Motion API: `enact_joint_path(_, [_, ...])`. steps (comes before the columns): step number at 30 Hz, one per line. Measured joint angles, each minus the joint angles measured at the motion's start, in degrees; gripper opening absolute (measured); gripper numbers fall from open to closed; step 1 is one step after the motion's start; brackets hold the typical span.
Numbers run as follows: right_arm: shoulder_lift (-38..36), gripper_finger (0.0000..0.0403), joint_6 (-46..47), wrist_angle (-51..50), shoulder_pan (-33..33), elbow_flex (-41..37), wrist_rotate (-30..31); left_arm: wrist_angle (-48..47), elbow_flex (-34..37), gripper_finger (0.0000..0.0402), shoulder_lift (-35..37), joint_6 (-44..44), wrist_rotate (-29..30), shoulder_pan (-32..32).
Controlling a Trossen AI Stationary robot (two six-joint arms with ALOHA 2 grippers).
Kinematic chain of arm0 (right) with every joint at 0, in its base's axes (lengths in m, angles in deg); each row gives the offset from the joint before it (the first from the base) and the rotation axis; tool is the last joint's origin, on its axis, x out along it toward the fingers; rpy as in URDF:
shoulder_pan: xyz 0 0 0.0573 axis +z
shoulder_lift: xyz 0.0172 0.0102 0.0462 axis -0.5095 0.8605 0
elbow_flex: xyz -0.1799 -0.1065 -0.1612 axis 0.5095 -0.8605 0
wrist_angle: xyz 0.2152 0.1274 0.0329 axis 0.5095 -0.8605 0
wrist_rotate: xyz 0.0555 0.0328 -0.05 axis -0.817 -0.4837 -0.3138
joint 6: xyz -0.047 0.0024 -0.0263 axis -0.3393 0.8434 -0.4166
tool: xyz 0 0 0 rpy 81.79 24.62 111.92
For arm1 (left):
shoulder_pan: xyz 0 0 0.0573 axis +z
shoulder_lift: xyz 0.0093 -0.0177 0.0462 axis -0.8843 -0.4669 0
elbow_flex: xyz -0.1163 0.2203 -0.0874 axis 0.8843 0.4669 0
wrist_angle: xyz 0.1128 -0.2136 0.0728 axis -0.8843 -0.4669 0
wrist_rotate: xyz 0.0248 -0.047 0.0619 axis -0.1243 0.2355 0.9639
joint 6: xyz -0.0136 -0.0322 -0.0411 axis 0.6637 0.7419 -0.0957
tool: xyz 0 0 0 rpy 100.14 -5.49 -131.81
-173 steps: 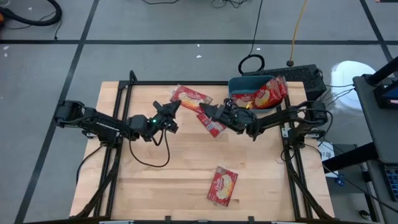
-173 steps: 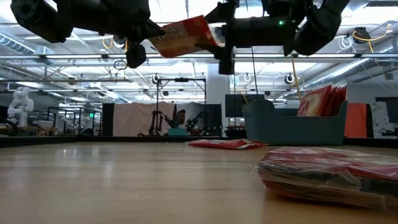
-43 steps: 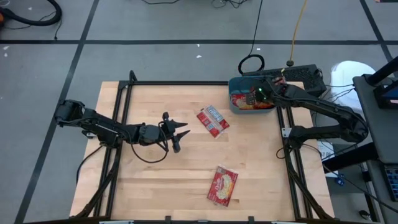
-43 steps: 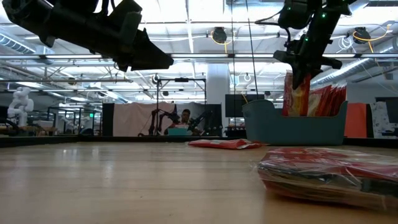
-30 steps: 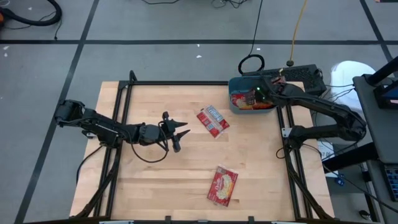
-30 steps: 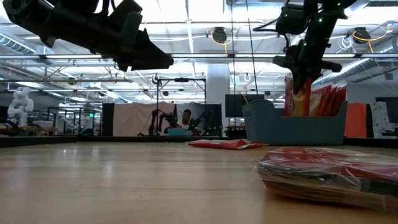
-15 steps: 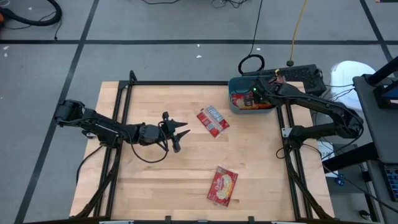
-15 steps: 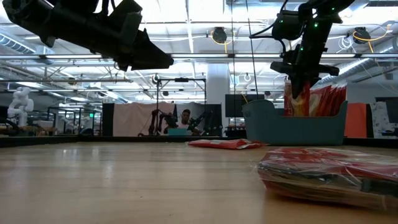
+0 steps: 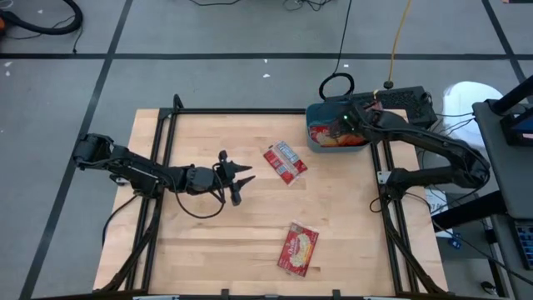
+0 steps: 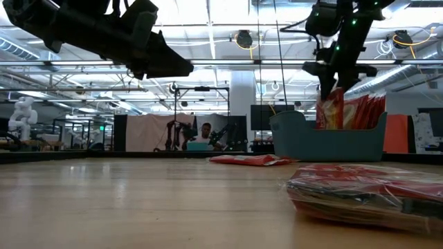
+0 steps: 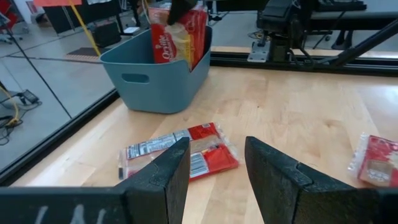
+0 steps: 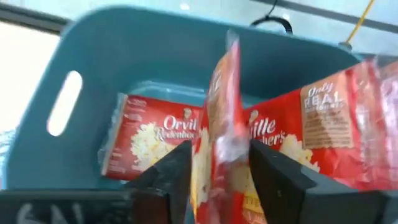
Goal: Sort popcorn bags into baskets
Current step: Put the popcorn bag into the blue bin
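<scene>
The teal basket (image 9: 313,112) stands at the table's far right with several red popcorn bags (image 12: 155,140) in it. My right gripper (image 12: 219,168) hangs over it, open, pointing down, its fingers on either side of one bag (image 12: 225,112) that stands on edge among the others. Two more bags lie flat on the table: one near the basket (image 9: 285,161), one toward the near edge (image 9: 300,247). My left gripper (image 9: 242,178) hovers open above the table's middle left, aimed at the nearer-basket bag (image 11: 180,152), holding nothing. My right gripper's fingers (image 12: 273,180) flank the top edge (image 12: 229,68) of the upright bag from above. I cannot tell whether they touch it. The bag's lower part stands inside the basket against the other bags.
A black frame rail (image 9: 250,111) runs round the wooden table. Cables and a black box (image 9: 408,100) lie behind the basket. Bare wood lies between the two loose bags and along the left half of the table.
In the low view my right gripper's fingertips, earlier down over the upright bag's top, now stand slightly higher, and the bag's top shows below them. The bag stays upright in the basket.
</scene>
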Motion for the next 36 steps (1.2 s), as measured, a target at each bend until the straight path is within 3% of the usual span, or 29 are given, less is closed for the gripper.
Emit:
enact_joint_path(5, [-3.43, 0.0189, -2.13, 0.07, 0.00, 1.74, 4.38, -0.35, 0.00, 0.0157, 0.00, 0.51, -0.41, 0.00])
enact_joint_path(13, [-10.32, 0.0210, -6.41, 2.00, 1.48, 7.47, 4.48, -0.79, -0.02, 0.0157, 0.00, 1.21, -0.43, 0.00])
enact_joint_path(23, [-12.58, 0.0210, -7.60, 7.89, 18.11, 7.66, 3.86, -8.46, 0.00, 0.0157, -0.02, 0.62, -0.43, 3.27])
enact_joint_path(29, [-11.82, 0.0210, -10.93, 23.00, 31.09, 0.51, 4.35, -12.08, 0.00, 0.0157, -0.02, 0.71, -0.41, 6.36])
enact_joint_path(36, [-10.53, 0.0210, -15.86, 47.59, 40.98, -12.88, 4.42, -13.26, 0.00, 0.0157, -0.02, 0.73, -0.41, 7.39])
